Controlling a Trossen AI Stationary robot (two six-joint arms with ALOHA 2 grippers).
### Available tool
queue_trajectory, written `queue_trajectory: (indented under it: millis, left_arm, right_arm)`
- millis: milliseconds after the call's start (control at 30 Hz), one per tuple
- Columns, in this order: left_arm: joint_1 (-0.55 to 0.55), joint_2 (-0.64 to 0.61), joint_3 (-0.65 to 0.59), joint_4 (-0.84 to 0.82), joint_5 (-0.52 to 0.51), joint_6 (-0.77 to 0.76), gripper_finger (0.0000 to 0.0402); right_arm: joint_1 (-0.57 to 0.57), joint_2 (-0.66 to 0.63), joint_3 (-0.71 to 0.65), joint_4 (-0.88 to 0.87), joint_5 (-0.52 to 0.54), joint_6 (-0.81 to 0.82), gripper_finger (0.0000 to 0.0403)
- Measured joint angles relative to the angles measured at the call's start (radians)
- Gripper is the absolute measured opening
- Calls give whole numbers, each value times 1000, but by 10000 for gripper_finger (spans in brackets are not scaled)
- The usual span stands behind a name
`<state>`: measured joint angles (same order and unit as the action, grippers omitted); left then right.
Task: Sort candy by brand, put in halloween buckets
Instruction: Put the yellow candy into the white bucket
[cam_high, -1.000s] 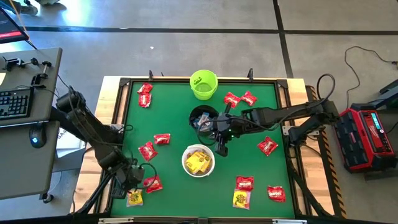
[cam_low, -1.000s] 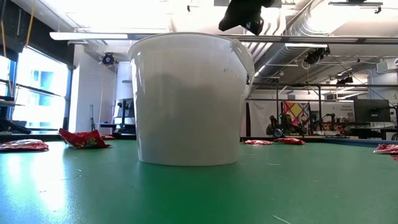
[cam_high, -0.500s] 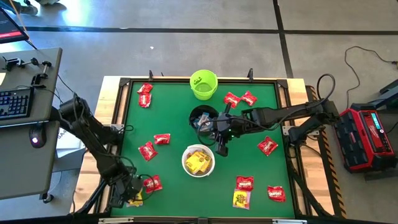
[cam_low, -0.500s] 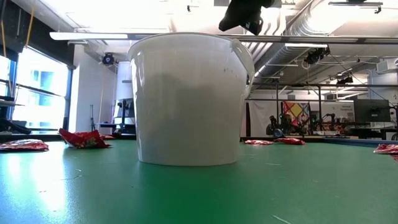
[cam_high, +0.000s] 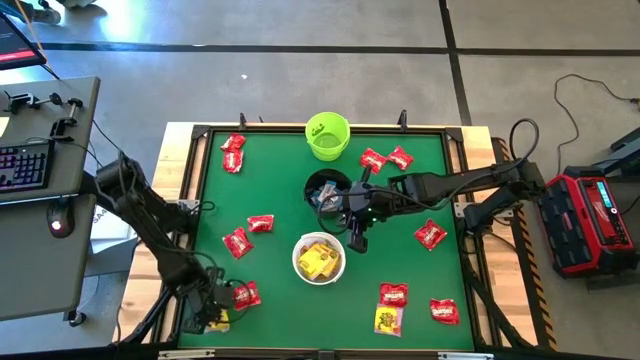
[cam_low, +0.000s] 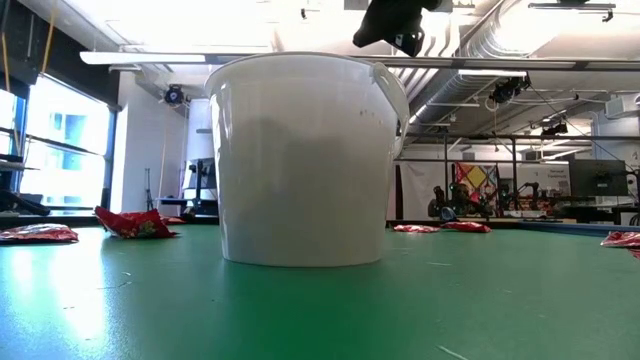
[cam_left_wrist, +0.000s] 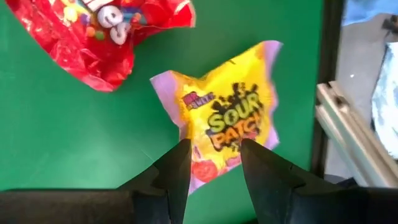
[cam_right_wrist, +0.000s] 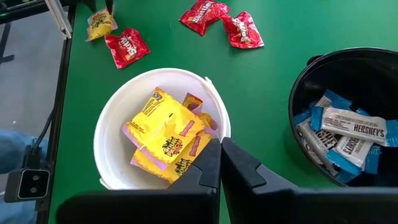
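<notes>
My left gripper (cam_high: 212, 310) is low over the table's near-left corner, open. In the left wrist view its fingers (cam_left_wrist: 216, 165) straddle one end of a yellow Sour Patch packet (cam_left_wrist: 230, 118) that lies flat on the green mat, with a red packet (cam_left_wrist: 106, 37) just beyond it. My right gripper (cam_high: 357, 240) (cam_right_wrist: 220, 163) is shut and empty, hanging between the white bucket (cam_high: 297, 250) (cam_right_wrist: 106, 124) of yellow packets and the black bucket (cam_high: 310, 185) (cam_right_wrist: 298, 93) of blue-and-white bars. The lime green bucket (cam_high: 312, 140) stands at the far edge. My left gripper comes at the yellow packet from above with open fingers (cam_left_wrist: 177, 171) on either side of its end (cam_left_wrist: 214, 155). Whether the fingertips touch the wrapper I cannot tell.
Red packets lie scattered: far left (cam_high: 233, 152), left of centre (cam_high: 260, 223) (cam_high: 237, 242), far right (cam_high: 385, 158), right (cam_high: 430, 234) and near right (cam_high: 393, 294) (cam_high: 444, 311), with a yellow one (cam_high: 387, 320). The table's dark frame (cam_left_wrist: 329, 93) runs close beside the left gripper.
My left gripper has moved toward the table's near edge and come down over the yellow packet in the near-left corner, which it now partly covers in the high view. The right arm and the buckets have kept still.
</notes>
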<state>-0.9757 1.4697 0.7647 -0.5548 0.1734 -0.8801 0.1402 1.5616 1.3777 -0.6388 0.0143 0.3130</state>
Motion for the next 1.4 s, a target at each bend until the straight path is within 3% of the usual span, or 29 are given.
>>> queue_trajectory:
  millis: [533,667,833,933,1200,1400]
  left_arm:
    - [61,91,1,78,32,-1,126]
    - [60,91,1,76,27,-8,90]
    - [61,85,1,73,27,-27,13]
    - [61,68,7,61,26,-49,8]
    - [73,-74,86,-140,20,-100,1]
    - [157,-194,130,-310,-11,-161,0]
  right_arm:
    - [0,1,0,0,-1,-18,0]
    - [0,1,0,0,1,-31,0]
    - [0,1,0,0,1,-43,0]
    - [0,1,0,0,-4,-55,0]
    - [-33,1,0,0,-63,-129,0]
    - [-69,1,1,-9,-75,-194,0]
